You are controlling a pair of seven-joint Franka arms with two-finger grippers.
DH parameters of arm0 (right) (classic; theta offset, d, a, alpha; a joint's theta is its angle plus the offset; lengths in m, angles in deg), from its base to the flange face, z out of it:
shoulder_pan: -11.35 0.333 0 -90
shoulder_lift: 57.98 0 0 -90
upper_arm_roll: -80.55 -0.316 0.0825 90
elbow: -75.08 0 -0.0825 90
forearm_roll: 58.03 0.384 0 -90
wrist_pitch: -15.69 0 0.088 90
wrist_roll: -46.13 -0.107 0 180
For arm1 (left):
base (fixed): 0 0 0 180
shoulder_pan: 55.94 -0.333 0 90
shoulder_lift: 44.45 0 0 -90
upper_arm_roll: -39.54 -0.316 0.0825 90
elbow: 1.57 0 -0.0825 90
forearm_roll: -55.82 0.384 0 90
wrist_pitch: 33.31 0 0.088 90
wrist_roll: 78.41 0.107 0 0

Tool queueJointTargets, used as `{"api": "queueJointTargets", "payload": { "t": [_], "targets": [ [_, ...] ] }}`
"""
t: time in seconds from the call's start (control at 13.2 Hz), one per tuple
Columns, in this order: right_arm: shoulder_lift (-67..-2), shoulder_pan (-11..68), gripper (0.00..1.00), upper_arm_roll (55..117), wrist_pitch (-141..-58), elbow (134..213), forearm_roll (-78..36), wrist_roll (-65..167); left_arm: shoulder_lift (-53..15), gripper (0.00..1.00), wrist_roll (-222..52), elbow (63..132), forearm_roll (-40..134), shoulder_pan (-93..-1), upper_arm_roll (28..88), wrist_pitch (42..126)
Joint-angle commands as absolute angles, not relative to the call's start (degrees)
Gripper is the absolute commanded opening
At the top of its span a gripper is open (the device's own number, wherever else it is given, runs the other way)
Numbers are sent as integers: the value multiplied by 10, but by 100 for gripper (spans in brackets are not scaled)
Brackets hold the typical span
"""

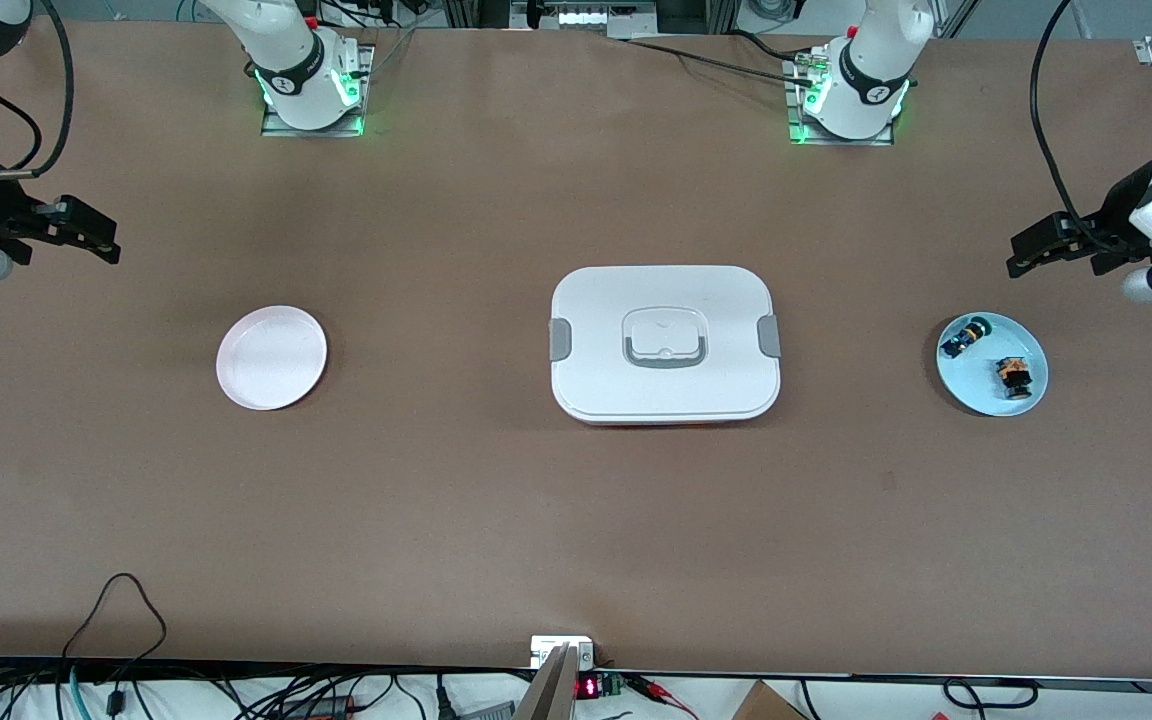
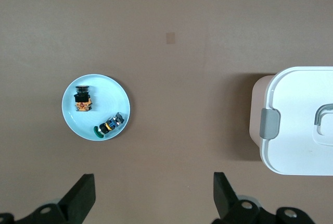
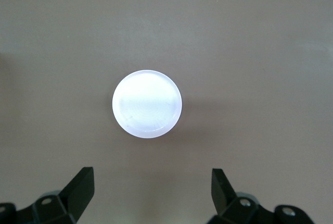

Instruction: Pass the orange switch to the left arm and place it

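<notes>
Plates are set at both ends of the brown table, with the box closed between them. The light blue plate, toward the left arm's end, holds two parts. The orange switch lies on its side in the portion of this plate nearer the front camera. Its long axis runs roughly toward and away from that camera, and its dark cylindrical end is pointed toward the camera. The blue-and-black component lies in the farther portion, apart from the switch, at a diagonal. The white plate, toward the right arm's end, holds nothing.

The left gripper is held over bare table just beside the blue plate, fingers spread wide and empty. The right gripper is held over bare table near the white plate, fingers likewise parted, nothing gripped.
</notes>
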State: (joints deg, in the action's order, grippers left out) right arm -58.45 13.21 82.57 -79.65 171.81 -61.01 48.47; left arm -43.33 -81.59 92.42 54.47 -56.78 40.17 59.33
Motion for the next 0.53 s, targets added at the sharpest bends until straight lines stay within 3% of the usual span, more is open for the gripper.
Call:
{"api": "queueJointTargets", "payload": {
  "t": [0.0,0.45],
  "targets": [
    [-585,131,100,825,-786,1710,-604,481,-433,100,-813,919,539,-565,400,594],
    [-584,131,100,825,-786,1710,-605,482,-434,100,-817,919,540,-565,400,592]
  ]
}}
